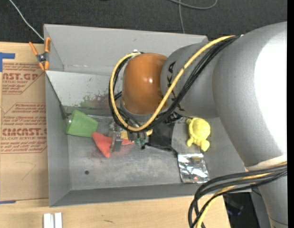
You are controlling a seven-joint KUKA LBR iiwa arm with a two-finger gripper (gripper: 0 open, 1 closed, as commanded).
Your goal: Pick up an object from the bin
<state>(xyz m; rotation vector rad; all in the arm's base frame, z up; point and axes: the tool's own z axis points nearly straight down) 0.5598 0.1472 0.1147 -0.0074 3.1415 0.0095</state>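
My gripper [119, 137] reaches down under the orange wrist cover into the middle of the bin. Its tip sits over a small red wedge-shaped thing [103, 144] on the bin floor, which shows on both sides of the finger. A green block [81, 124] lies just left of and above the red thing, near the left wall. A black flat thing [161, 137] lies just right of the gripper.
A yellow toy figure [199, 133] lies at the right of the bin, and a crumpled silver foil packet [192, 167] sits near the front right. The arm and its cables cover the bin's right and back middle.
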